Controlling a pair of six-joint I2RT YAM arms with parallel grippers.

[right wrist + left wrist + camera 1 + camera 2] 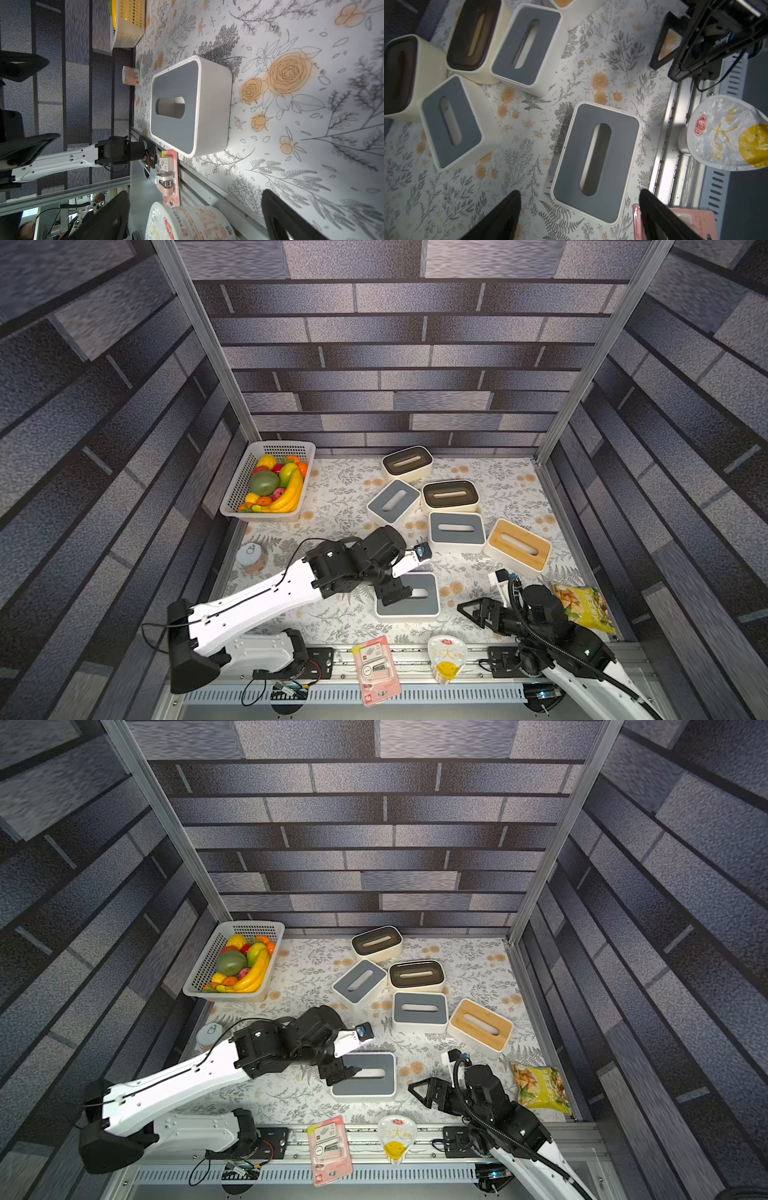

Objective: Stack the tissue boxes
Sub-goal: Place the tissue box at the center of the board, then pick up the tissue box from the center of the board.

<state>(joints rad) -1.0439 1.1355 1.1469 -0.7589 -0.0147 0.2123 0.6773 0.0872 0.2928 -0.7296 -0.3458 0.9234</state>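
Part of near grey-lidded box (424, 608) hidden under left arm (257, 593), wood-lidded box (562, 2) cropped in left wrist view

Light: bright overhead, cloth (340, 489) evenly lit.
Shadows: soft patch beside box (618, 166).
Glare: cup lid (724, 133) shines.
Blur: fingers (500, 220) soft; walls (83, 406) bend at edges.

Grey brick-patterned walls (386, 356) on three sides, aluminium corner posts (208, 339), floral-print table cover (340, 493), metal front rail (415, 657).

One tissue box (427, 608) lies alone before the cluster of five (456, 531), seemingly touching.
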